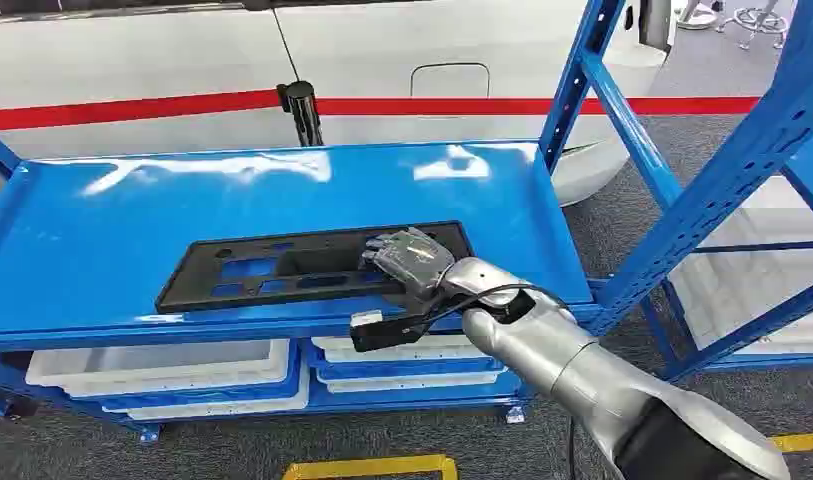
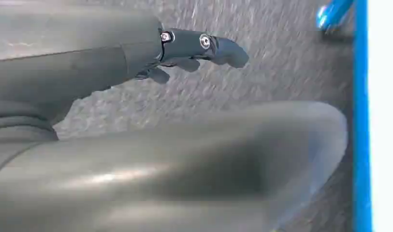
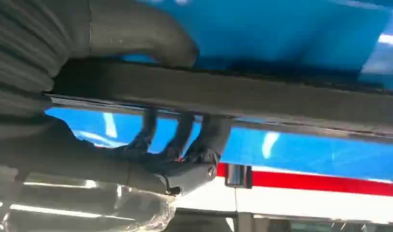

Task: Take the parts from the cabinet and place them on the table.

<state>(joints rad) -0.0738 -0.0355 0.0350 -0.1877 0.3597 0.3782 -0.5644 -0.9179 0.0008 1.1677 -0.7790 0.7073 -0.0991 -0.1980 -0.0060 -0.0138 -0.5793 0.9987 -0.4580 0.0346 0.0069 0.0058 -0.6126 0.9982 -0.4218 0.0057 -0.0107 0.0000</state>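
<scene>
Fingers, right hand: the dark fingers are seen curled against one face of the flat black plastic panel with rectangular cut-outs, with the thick grey thumb pressed on the opposite face; the panel's right end is gripped between them.
Fingers, left hand: the dark fingers are seen stretched out and slightly apart, with nothing between them, above grey carpet.
Blue metal shelving unit: a glossy top shelf is seen with perforated uprights at the right.
White vehicle body with a red barrier belt in front of it: seen directly behind the shelving unit.
Black plastic panel: lying lengthwise on the top shelf, close to the front edge; in the right wrist view its edge is seen raised slightly off the blue surface.
White plastic bins: seen side by side on the lower shelf, beneath the panel.
Yellow floor tape: seen on the grey carpet in front of the unit.
</scene>
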